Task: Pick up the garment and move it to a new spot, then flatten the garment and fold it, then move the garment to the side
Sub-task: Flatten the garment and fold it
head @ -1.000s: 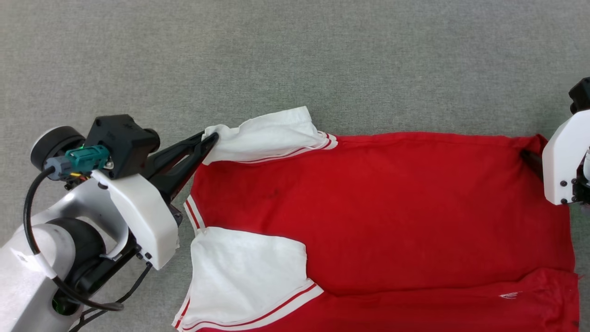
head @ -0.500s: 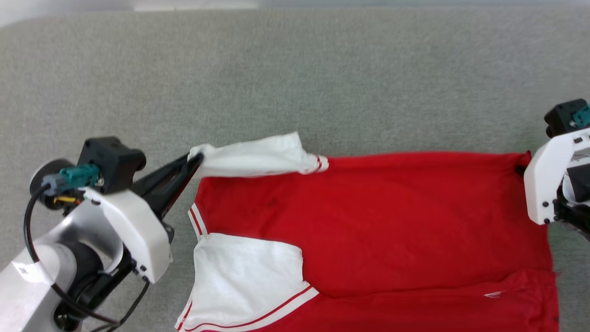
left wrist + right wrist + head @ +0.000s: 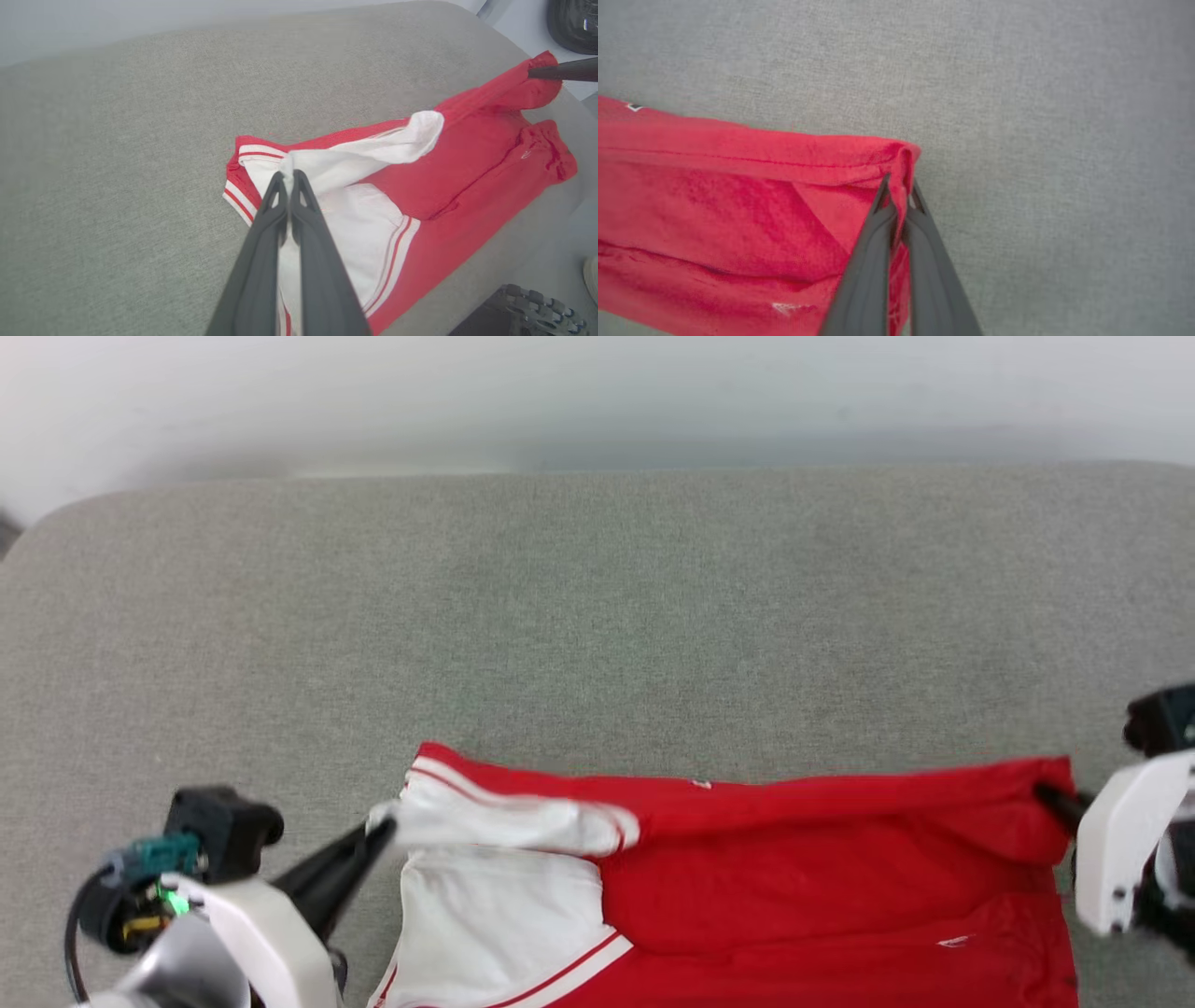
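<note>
Item: garment, red with white sleeves, lower centre of the head view on a grey surface, far edge raised.
Left gripper, lower left: closed on a white sleeve.
Right gripper, right edge: closed on a red corner.

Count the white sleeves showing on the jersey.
2. One sleeve of the garment is pinched by the left gripper; the other sleeve lies flat beside it, nearer the robot.
</note>
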